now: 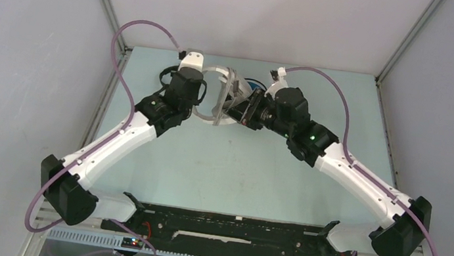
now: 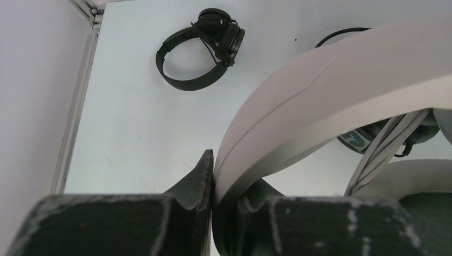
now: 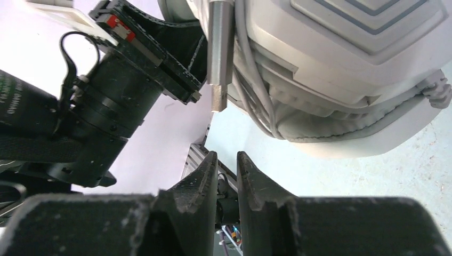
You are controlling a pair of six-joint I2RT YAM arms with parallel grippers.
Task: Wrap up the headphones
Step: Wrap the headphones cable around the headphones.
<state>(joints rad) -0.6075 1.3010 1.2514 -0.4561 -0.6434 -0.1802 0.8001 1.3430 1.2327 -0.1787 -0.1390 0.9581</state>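
Observation:
The white over-ear headphones (image 1: 217, 69) are held up at the far middle of the table. My left gripper (image 2: 224, 176) is shut on their headband (image 2: 330, 90). In the right wrist view one white ear cup (image 3: 346, 58) fills the top, with grey cable (image 3: 250, 85) wound round it and the metal plug (image 3: 218, 58) hanging beside it. My right gripper (image 3: 227, 157) sits just below the plug, slightly open, with nothing between its fingers. The small all-black headphones (image 2: 200, 50) lie on the table beyond. A black pair with blue (image 2: 368, 140) lies partly hidden behind the white band.
The pale table (image 1: 226, 161) is walled on three sides, with a metal rail (image 2: 74, 117) along its left edge. The left arm's black wrist (image 3: 106, 96) is close to the left of my right gripper. Both arms meet near the back wall.

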